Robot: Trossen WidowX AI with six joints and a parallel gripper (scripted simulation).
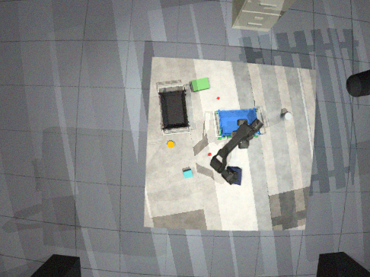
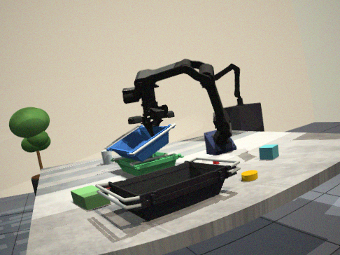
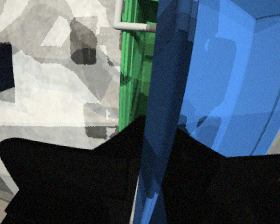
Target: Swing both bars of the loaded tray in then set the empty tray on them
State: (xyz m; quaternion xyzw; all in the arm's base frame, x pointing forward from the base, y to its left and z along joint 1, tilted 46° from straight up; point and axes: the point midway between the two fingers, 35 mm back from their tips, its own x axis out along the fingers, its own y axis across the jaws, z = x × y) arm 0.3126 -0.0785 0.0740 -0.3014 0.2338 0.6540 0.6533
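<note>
My gripper (image 2: 151, 128) (image 3: 149, 121) is shut on the long wall of a blue empty tray (image 1: 233, 119) (image 2: 139, 141) (image 3: 219, 66). The blue tray hangs tilted, with its long side opposite my gripper lower. It is right over a green tray (image 2: 148, 164) (image 1: 224, 135) (image 3: 134, 53), and its low edge is close to the green tray's rim; I cannot tell if they touch. A white wire bar (image 3: 135, 26) lies across one end of the green tray. The blue tray hides the green tray's load.
A larger black tray (image 1: 161, 109) (image 2: 164, 189) with its wire bars (image 2: 117, 196) swung out stands near the table's edge. Around it lie a green block (image 1: 199, 84) (image 2: 89, 196), a yellow disc (image 1: 170, 144) (image 2: 249, 175), a cyan cube (image 1: 187, 173) (image 2: 268, 151) and a white cup (image 1: 287, 114) (image 2: 105, 157).
</note>
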